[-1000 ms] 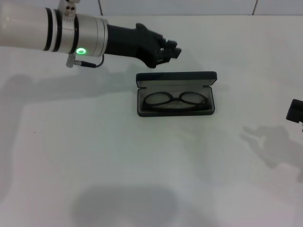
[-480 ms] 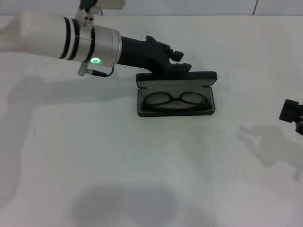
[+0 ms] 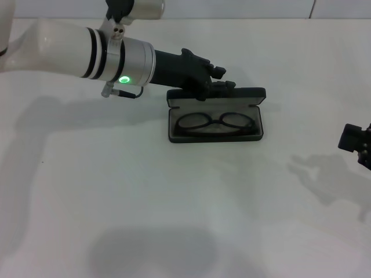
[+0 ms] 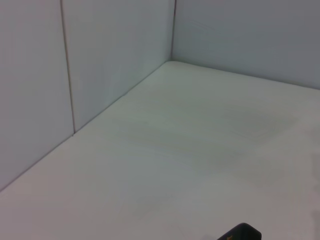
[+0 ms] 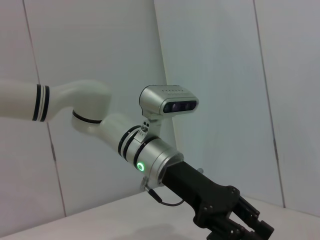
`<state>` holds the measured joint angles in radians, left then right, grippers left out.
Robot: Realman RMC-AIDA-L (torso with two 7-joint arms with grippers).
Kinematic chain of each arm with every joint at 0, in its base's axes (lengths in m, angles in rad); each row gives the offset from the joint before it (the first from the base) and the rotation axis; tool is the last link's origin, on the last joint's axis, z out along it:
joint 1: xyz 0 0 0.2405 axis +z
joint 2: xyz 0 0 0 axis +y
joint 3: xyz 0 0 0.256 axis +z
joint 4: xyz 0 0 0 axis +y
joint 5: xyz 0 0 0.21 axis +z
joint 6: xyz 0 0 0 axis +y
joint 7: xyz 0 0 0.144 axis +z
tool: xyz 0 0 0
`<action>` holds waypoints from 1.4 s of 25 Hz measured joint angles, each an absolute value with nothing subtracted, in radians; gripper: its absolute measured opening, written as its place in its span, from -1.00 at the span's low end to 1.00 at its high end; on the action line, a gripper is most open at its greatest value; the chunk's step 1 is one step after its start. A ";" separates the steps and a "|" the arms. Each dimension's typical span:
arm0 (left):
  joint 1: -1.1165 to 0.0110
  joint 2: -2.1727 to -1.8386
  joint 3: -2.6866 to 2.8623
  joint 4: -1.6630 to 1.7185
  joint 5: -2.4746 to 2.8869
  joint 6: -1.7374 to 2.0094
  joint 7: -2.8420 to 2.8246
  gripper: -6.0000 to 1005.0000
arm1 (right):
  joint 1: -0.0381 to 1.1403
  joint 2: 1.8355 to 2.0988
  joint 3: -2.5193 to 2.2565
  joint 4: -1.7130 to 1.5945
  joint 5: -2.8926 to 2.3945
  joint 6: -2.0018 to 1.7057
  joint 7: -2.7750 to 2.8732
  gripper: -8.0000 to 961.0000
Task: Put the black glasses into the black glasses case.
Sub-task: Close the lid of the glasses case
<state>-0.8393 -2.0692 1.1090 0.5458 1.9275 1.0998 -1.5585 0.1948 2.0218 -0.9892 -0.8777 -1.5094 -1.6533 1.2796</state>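
White worktop [image 3: 174, 208], black glasses [image 3: 215, 123] inside open black glasses case [image 3: 215, 130], left gripper [image 3: 223, 87] at its lid, right gripper [image 3: 356, 142] well apart, both jaws' state unclear.

Black glasses case [image 3: 215, 116]: matt black shell, dull greyish lining. Black glasses [image 3: 215, 123]: thin black frame, clear lenses. Left gripper [image 3: 223, 85]: matt black, plastic-looking; brushed metal collar behind, glossy white arm shell. Table [image 3: 174, 202]: smooth matt white.
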 joint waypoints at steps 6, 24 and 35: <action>-0.841 -2.069 1.109 0.535 1.928 1.100 -1.559 -0.29 | 0.195 2.022 -0.993 -0.865 -1.510 -1.647 1.275 -0.70; -0.835 -2.076 1.109 0.528 1.925 1.101 -1.553 -0.43 | 0.196 2.022 -0.994 -0.852 -1.509 -1.647 1.272 -0.70; -0.828 -2.079 1.110 0.528 1.928 1.105 -1.552 -0.54 | 0.196 2.022 -0.996 -0.848 -1.507 -1.647 1.272 -0.70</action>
